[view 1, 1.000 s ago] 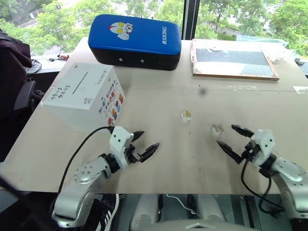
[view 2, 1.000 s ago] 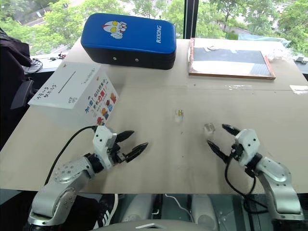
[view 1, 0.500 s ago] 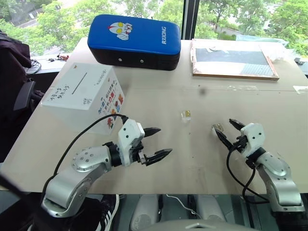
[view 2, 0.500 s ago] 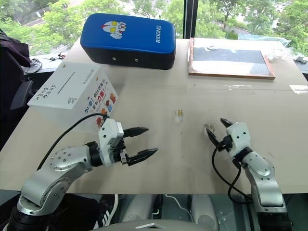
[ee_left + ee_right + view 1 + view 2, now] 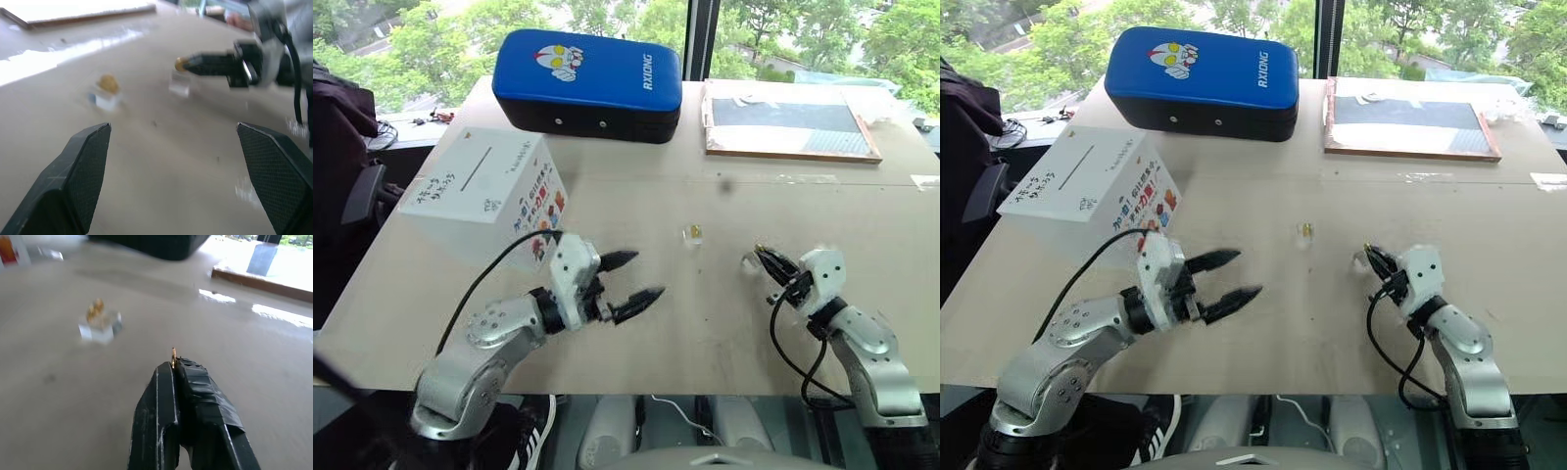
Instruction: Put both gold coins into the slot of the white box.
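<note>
The white box stands at the table's left, its thin dark slot in the top face. One gold coin rests on a small clear stand mid-table, also seen as gold coin. My right gripper is shut on the other gold coin, which pokes edge-up from its tips just above an empty clear stand. My left gripper hovers open over the table, right of the box and nearer than the middle coin, holding nothing.
A blue padded case lies behind the box at the far edge. A wood-framed dark board sits at the back right. A black chair stands off the table's left side.
My right gripper has closed on the right-hand coin and drawn slightly up and left. My left gripper has risen a little and shifted right, staying open.
</note>
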Available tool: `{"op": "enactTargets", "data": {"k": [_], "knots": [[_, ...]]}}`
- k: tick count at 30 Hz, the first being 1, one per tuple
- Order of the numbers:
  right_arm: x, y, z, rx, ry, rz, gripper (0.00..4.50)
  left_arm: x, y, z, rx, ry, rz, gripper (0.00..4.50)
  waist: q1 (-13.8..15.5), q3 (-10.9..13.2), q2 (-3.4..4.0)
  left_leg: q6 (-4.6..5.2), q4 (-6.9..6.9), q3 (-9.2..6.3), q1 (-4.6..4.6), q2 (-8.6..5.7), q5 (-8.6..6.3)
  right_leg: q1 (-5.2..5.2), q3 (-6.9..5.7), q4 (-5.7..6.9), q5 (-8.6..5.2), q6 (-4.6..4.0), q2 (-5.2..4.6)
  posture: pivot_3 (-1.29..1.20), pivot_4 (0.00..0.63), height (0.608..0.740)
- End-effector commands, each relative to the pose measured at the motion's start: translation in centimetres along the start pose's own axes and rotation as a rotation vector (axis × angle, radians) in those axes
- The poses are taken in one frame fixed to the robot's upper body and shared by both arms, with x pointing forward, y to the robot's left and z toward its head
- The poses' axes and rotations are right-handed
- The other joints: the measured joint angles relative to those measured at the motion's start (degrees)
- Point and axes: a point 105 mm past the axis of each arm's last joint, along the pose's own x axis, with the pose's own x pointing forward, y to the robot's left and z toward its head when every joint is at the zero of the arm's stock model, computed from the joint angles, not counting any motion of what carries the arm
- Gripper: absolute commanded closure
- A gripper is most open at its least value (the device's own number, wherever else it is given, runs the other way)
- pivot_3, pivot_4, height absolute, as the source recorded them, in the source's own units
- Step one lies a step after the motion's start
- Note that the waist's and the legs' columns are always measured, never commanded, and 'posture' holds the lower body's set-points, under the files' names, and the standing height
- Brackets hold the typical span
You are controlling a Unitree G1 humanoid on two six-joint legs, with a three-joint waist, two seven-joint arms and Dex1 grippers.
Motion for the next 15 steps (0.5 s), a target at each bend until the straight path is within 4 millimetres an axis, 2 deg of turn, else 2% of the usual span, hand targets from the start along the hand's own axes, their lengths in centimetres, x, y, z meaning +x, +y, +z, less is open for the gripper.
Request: {"op": "enactTargets", "data": {"k": [1,4,7,10,15], "knots": [[1.0,3.3,5.2,0.295,-0.157,0.176,4.48,1.6,-1.2,3.9,-0.148,-0.205,-0.036,0.3,0.0,0.0,0.0,0.0,0.01,0.0,0.01,0.0,0.0,0.0,0.01,0.03,0.0,0.0,-0.02,0.0,0.15,0.74],[1.1,6.1,7.6,0.46,-0.182,0.345,4.48,2.6,-1.4,5.0,-0.297,-0.3,-0.067,0.3,-0.09,0.0,-0.02,0.0,0.02,-0.08,-0.01,0.01,0.0,0.0,-0.03,0.06,0.01,0.01,-0.21,0.0,0.15,0.74],[1.4,8.3,9.6,0.568,-0.199,0.476,4.48,3.5,-1.5,4.9,-0.46,-0.372,-0.106,0.3,-0.18,-0.01,-0.03,0.0,0.0,-0.07,0.0,-0.01,0.0,0.0,-0.03,0.05,0.01,0.01,0.01,0.0,0.15,0.74],[1.4,9.3,10.5,0.627,-0.201,0.548,4.48,3.8,-2.0,5.1,-0.53,-0.405,-0.149,0.3,-0.16,-0.01,-0.04,0.0,0.0,-0.07,-0.02,-0.03,0.0,0.0,-0.03,0.05,0.01,0.01,0.08,0.0,0.15,0.74],[1.5,9.7,11.7,0.685,-0.221,0.591,4.48,3.9,-2.3,5.3,-0.566,-0.415,-0.183,0.3,-0.17,-0.01,-0.04,0.01,0.0,-0.04,-0.03,-0.05,0.0,0.0,-0.08,0.03,0.0,0.0,0.15,0.0,0.15,0.74]]}}
